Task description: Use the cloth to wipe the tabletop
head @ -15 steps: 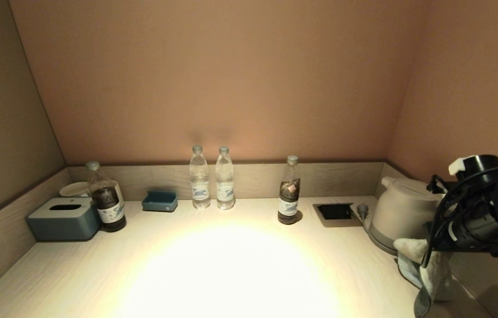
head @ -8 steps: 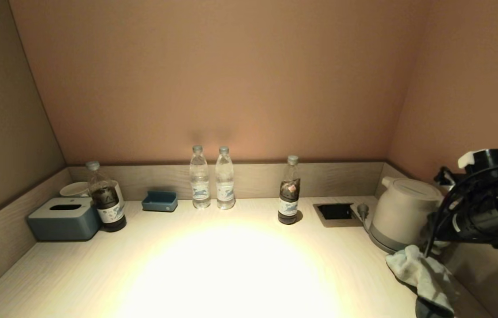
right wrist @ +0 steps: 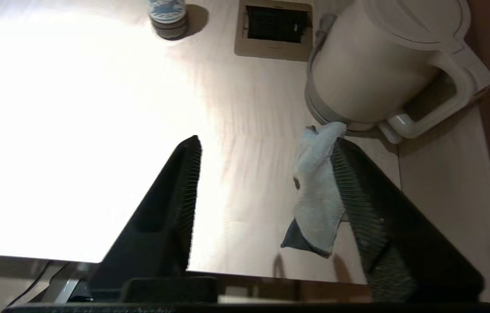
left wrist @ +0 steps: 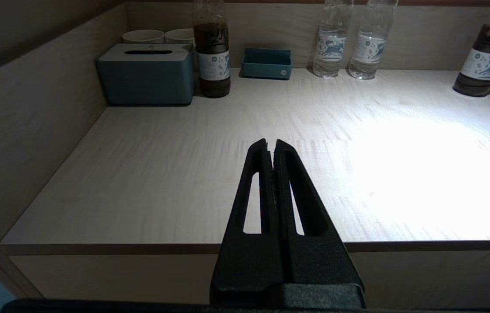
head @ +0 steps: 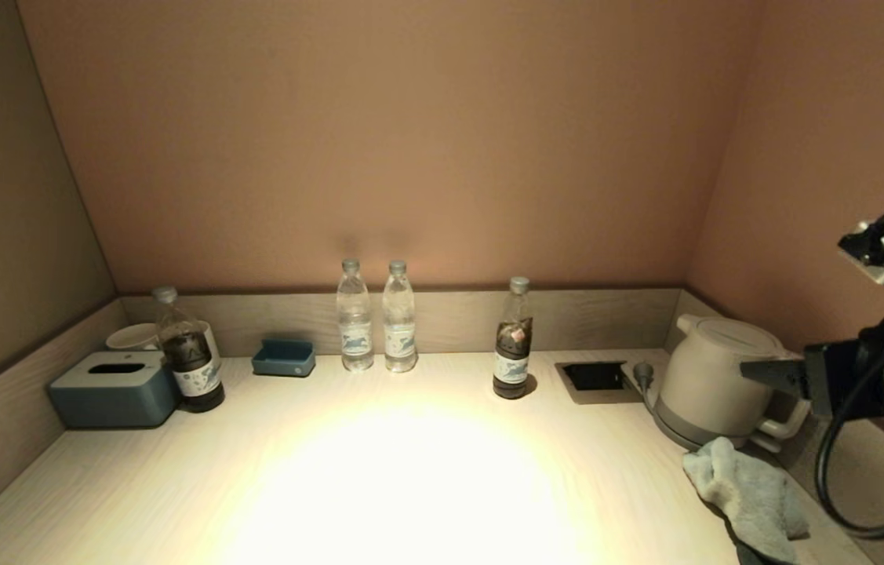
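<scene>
The right gripper (right wrist: 266,143) hangs spread wide above the desk's (head: 410,471) right edge, empty. The cloth (head: 751,494) lies crumpled by the front right corner, touching the kettle (head: 712,384). The left gripper (left wrist: 271,145) stays pressed together at the front edge.

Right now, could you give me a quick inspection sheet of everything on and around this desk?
Surface: pale wood tabletop, brightly lit in the middle.
Job's things: cloth lies crumpled on the right edge, just in front of the kettle.
Clutter: two clear water bottles, two dark drink bottles, blue tissue box, small blue tray, cups behind the tissue box.
Grippers: right gripper open, raised above the cloth, holding nothing; left gripper shut, parked at the front edge.
Cables: black cable loops from the right arm; the kettle's plug sits by the socket recess.
Surroundings: plain walls on three sides.
</scene>
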{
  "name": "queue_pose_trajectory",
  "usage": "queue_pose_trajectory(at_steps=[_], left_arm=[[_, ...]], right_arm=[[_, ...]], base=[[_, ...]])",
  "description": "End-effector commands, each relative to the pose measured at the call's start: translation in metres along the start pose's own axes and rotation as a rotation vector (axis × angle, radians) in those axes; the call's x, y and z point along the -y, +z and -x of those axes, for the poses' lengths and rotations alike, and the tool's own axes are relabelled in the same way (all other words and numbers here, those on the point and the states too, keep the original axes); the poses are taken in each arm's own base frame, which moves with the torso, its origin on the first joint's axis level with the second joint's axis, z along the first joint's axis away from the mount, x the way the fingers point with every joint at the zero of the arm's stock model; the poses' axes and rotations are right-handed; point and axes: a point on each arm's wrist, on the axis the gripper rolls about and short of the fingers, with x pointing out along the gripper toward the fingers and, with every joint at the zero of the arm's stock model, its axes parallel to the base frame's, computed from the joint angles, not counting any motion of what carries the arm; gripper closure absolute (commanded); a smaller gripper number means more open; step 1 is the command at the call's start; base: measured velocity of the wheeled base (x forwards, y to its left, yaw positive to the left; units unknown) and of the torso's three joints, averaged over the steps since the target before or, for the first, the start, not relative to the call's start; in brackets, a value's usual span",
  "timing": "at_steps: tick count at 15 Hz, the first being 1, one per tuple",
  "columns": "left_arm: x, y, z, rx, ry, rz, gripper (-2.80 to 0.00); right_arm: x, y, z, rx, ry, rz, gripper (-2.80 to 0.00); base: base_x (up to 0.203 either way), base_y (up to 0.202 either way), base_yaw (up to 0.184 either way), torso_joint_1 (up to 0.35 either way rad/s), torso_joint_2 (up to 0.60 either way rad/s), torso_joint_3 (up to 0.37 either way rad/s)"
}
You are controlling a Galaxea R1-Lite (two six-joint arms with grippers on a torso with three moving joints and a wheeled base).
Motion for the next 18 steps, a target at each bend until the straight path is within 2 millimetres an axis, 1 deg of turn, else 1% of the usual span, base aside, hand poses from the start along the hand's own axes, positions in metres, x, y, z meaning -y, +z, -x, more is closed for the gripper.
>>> queue_pose_trajectory(at_steps=[1,3,5,7,11,15,17,18], left_arm=[[0.0,0.0,0.0,0.0,0.0,0.001,0.0],[0.0,0.0,0.0,0.0,0.0,0.001,0.0],[0.0,0.0,0.0,0.0,0.0,0.002,0.0],[0.0,0.0,0.0,0.0,0.0,0.001,0.0],[0.0,0.0,0.0,0.0,0.0,0.001,0.0],[0.0,0.0,0.0,0.0,0.0,0.001,0.0],[0.0,0.0,0.0,0.0,0.0,0.002,0.0],[0.0,0.0,0.0,0.0,0.0,0.001,0.0]], right_arm=[[-0.007,-0.003,0.025,0.106,0.048,0.026,0.0],[-0.009,-0.007,0.038,0.158,0.054,0.033,0.0],[-0.013,-0.014,0.07,0.267,0.047,0.046,0.0],[-0.017,-0.023,0.097,0.357,0.033,0.056,0.0],[-0.023,-0.042,0.136,0.492,0.007,0.058,0.0],[-0.026,-0.061,0.149,0.532,-0.013,0.055,0.0],[-0.027,-0.074,0.151,0.539,-0.023,0.053,0.0],[-0.027,-0.076,0.15,0.537,-0.026,0.052,0.0]], base=[[0.0,0.0,0.0,0.0,0.0,0.0],[0.0,0.0,0.0,0.0,0.0,0.0],[0.0,0.0,0.0,0.0,0.0,0.0],[0.0,0.0,0.0,0.0,0.0,0.0],[0.0,0.0,0.0,0.0,0.0,0.0],[0.0,0.0,0.0,0.0,0.0,0.0],[0.0,0.0,0.0,0.0,0.0,0.0],[0.0,0.0,0.0,0.0,0.0,0.0]])
